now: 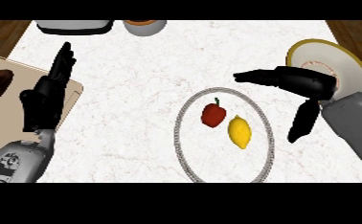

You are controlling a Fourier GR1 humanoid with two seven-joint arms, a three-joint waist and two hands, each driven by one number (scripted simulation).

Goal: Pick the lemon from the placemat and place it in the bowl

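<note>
The lemon (240,131) lies right of centre in the lower half of the frame, on the round placemat (263,122), a white disc with a grey woven rim. Just to its upper left, close beside it and perhaps touching, sits a red pepper (213,114) with a green stem.

My right hand (297,82) hangs at the right of the frame, above and right of the lemon and apart from it. Its fingers stretch leftward and its thumb points down toward the placemat's right rim. It is spread wide and holds nothing.

The bowl (326,63), pale with a yellow rim, stands at the right edge in the upper part of the frame, partly hidden behind my right hand.

My left hand (47,94) rests open at the left edge, fingers up, over the corner of a tan board (69,104). A white appliance (73,26) and a grey pot (145,27) sit along the top edge.

The step in hand, as I judge it, is the reach. To do it well I should bring my right hand down and leftward onto the lemon from its right side, away from the pepper. Closing thumb and fingers across the lemon's narrow width should keep it from rolling. The bowl is near, so the carry should be short.
</note>
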